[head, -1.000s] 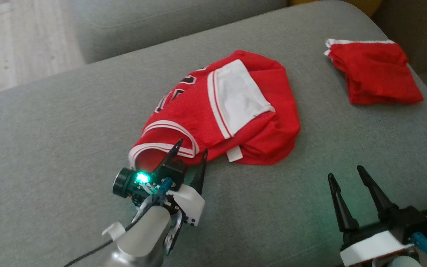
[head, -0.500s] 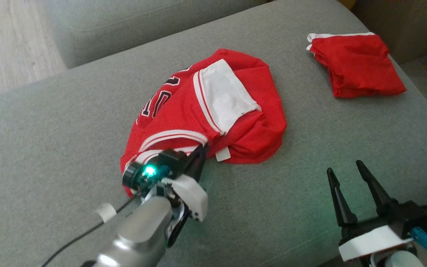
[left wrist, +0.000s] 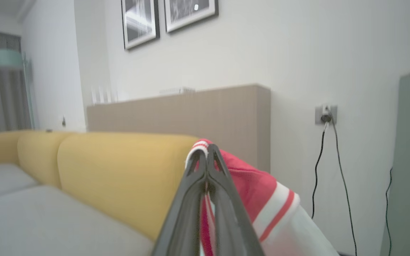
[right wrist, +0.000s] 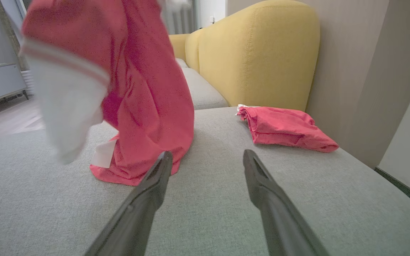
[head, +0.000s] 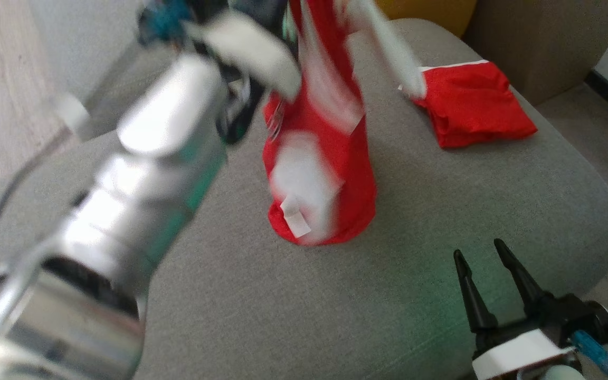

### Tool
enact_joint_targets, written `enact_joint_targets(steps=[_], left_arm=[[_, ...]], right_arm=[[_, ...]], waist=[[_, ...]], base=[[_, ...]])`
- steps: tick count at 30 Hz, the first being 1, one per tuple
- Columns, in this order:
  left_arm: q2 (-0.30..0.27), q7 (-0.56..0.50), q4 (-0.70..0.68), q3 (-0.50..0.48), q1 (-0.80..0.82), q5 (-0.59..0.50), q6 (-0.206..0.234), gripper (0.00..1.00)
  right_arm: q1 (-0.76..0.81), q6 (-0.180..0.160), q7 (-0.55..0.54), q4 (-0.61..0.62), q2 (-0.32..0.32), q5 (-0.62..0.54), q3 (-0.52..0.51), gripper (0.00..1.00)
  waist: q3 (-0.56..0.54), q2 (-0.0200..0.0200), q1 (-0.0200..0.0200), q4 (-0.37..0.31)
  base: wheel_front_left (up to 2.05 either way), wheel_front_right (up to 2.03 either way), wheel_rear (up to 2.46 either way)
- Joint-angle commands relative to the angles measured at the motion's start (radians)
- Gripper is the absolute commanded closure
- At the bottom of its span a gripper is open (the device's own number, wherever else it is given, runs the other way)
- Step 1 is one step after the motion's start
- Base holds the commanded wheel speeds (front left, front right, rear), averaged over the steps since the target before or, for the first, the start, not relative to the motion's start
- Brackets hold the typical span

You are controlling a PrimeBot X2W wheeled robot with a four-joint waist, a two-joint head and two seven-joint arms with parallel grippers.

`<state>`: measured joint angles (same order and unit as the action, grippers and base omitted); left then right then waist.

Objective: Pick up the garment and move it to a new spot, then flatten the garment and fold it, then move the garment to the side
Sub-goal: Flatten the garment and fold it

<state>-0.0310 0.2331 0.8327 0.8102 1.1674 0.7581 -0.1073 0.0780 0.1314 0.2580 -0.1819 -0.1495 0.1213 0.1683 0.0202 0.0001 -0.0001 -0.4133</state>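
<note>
The garment (head: pixel 325 153) is a red jersey with white trim. It hangs stretched from the top of the head view, its lower end still touching the grey sofa seat (head: pixel 283 306). My left gripper (left wrist: pixel 208 151) is shut on its red-and-white striped edge (left wrist: pixel 262 192), raised high. In the right wrist view the garment (right wrist: pixel 144 89) dangles to the upper left, ahead of my right gripper (right wrist: pixel 206 156). My right gripper (head: pixel 478 250) stands open over the seat's front right, empty, apart from the cloth.
A second red cloth (head: pixel 467 105) lies folded at the seat's far right, also in the right wrist view (right wrist: pixel 283 128). A yellow sofa (right wrist: pixel 258 53) stands behind. A beige wall panel and cables (left wrist: pixel 320 160) are on the right.
My left gripper closed on the jersey's striped edge and lifted it high off the seat. The head camera shifted. The right gripper stayed open in place.
</note>
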Motion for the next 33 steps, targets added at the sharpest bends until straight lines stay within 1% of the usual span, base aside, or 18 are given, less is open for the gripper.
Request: enact_joint_targets(steps=[1,4,7,9,11,14,17,19,23,26,28,33], left_arm=[[-0.02,0.014,-0.023,-0.045,0.083,0.007,-0.008,1.0],[-0.031,0.023,-0.03,-0.089,0.169,0.017,-0.015,1.0],[-0.055,0.026,-0.042,-0.124,0.152,0.058,-0.019,1.0],[-0.076,0.023,-0.066,-0.13,0.08,0.098,-0.021,1.0],[-0.111,0.009,-0.104,-0.126,-0.025,0.138,-0.022,1.0],[-0.194,-0.001,-0.176,-0.123,-0.227,0.183,-0.022,1.0],[-0.282,0.004,-0.249,-0.158,-0.448,0.245,0.008,1.0],[-0.341,0.011,-0.3,-0.184,-0.575,0.265,0.04,1.0],[-0.43,0.021,-0.39,-0.247,-0.766,0.298,0.097,1.0],[-0.477,0.024,-0.44,-0.276,-0.857,0.292,0.148,1.0],[-0.499,0.025,-0.463,-0.285,-0.9,0.286,0.172,1.0],[-0.529,0.018,-0.493,-0.293,-0.964,0.284,0.232,1.0]], right_arm=[[-0.01,-0.001,0.004,0.027,-0.007,-0.006,0.017,0.0],[0.006,-0.001,0.004,0.032,-0.006,-0.009,-0.009,0.0],[0.022,-0.001,0.004,0.043,-0.003,-0.015,-0.036,0.0],[0.034,-0.001,0.004,0.05,-0.002,-0.019,-0.049,0.0],[0.048,-0.001,0.004,0.057,0.0,-0.023,-0.064,0.0],[0.065,-0.001,0.004,0.067,0.005,-0.025,-0.089,0.0],[0.078,-0.001,0.004,0.074,0.005,-0.027,-0.097,0.0],[0.085,-0.001,0.004,0.078,0.004,-0.028,-0.101,0.0],[0.099,-0.001,0.004,0.083,-0.001,-0.028,-0.106,0.0],[0.101,-0.001,0.004,0.082,-0.006,-0.029,-0.103,0.0],[0.1,-0.001,0.004,0.082,-0.01,-0.029,-0.101,0.0],[0.1,-0.001,0.004,0.081,-0.021,-0.029,-0.098,0.0]], waist=[[-0.011,-0.0001,0.0001,-0.004],[-0.02,-0.0001,0.0001,0.019],[-0.032,-0.0001,0.0001,0.055],[-0.038,-0.0001,0.0001,0.086],[-0.04,-0.0001,0.0001,0.12],[-0.037,-0.0001,0.0001,0.168],[-0.032,-0.0001,0.0001,0.207],[-0.029,-0.0001,0.0001,0.228],[-0.027,-0.0001,0.0001,0.261],[-0.029,-0.0001,0.0001,0.276],[-0.029,-0.0001,0.0001,0.282],[-0.031,-0.0001,0.0001,0.296]], base=[[0.0,0.0,0.0],[0.0,0.0,0.0],[0.0,0.0,0.0],[0.0,0.0,0.0],[0.0,0.0,0.0],[0.0,0.0,0.0],[0.0,0.0,0.0],[0.0,0.0,0.0],[0.0,0.0,0.0],[0.0,0.0,0.0],[0.0,0.0,0.0],[0.0,0.0,0.0]])
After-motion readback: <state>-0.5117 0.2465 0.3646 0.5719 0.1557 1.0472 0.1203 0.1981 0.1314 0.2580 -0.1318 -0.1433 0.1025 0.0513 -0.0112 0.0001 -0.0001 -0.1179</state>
